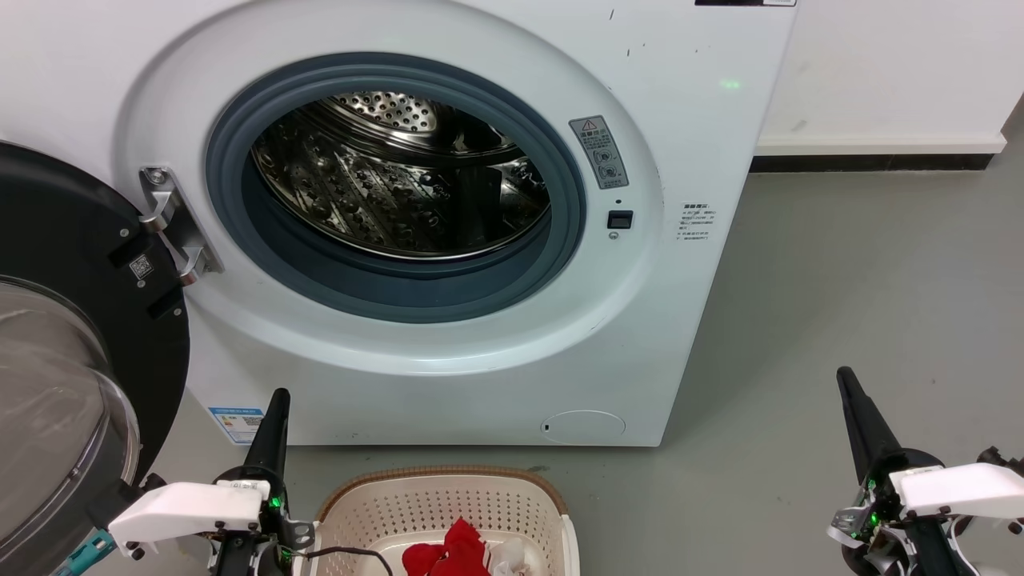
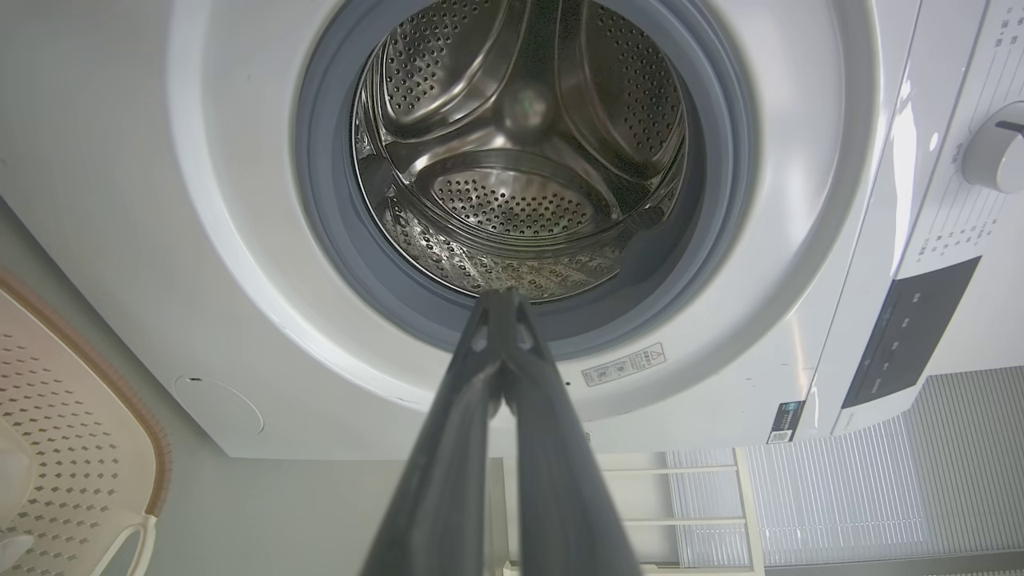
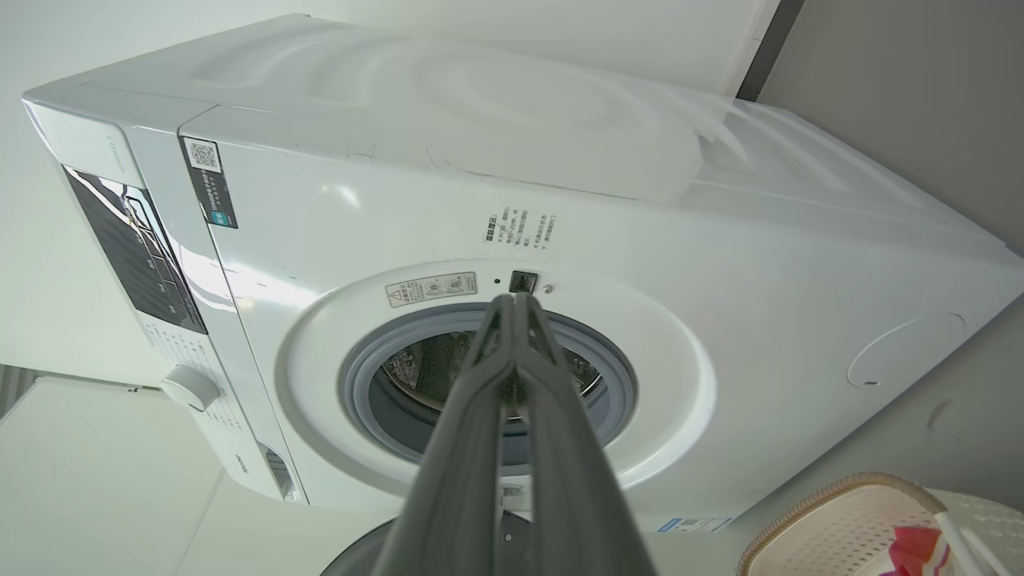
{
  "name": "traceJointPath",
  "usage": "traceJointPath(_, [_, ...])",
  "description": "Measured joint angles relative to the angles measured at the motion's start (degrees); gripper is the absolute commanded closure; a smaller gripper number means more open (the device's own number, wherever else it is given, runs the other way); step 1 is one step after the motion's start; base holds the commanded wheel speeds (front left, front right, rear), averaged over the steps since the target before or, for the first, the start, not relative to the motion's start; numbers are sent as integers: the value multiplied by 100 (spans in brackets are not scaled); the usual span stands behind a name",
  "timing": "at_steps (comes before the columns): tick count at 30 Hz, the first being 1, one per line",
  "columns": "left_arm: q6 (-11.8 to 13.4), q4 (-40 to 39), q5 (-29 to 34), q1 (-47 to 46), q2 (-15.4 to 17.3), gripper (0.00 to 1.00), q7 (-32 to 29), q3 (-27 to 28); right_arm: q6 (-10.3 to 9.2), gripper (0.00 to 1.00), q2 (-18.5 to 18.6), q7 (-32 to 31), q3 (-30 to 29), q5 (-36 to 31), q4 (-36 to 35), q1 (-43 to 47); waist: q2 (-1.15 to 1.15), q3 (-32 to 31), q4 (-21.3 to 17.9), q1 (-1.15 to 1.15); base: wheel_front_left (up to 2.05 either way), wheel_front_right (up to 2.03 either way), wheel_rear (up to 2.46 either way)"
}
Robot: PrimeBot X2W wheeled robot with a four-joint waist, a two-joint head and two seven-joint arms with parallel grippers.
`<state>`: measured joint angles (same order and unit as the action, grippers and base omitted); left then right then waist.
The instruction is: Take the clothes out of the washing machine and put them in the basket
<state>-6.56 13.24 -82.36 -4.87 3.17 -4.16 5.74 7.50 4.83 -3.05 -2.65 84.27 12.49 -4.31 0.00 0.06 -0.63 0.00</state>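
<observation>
The white washing machine (image 1: 496, 352) stands before me with its black-framed glass door (image 1: 72, 376) swung open to the left. Its steel drum (image 1: 400, 176) shows bare perforated metal, with no cloth visible inside. The cream basket (image 1: 448, 504) sits on the floor in front, holding the clothes: a red garment (image 1: 448, 552) and a bit of white cloth (image 1: 512, 556). My left gripper (image 1: 278, 398) is shut just left of the basket with nothing in it. Far to the right, over the floor, my right gripper (image 1: 846, 378) is shut and holds nothing.
Grey floor (image 1: 864, 280) stretches to the right of the machine up to a white wall with a dark skirting. The open door fills the space at the lower left. In the left wrist view a white shelf frame (image 2: 688, 496) stands beside the machine.
</observation>
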Motion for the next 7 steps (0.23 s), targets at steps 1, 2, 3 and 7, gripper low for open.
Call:
traceJointPath(1, [-1,2,-53,-5,-2,100,-5,2,0,100,0,-3,-8,47,5,-9,0,1,3,0,0,0,0])
traceJointPath(2, [-2,7,-100,-9,-3,100,-22,5,0,100,0,-5,-14,96,11,-18,0,1,6,0,0,0,0])
traceJointPath(3, [-2,7,-100,-9,-3,100,-22,5,0,100,0,-5,-14,96,11,-18,0,1,6,0,0,0,0])
traceJointPath(7, [-10,21,-271,-20,-10,100,-67,16,0,100,-2,-34,-43,276,37,-46,0,3,16,0,0,0,0])
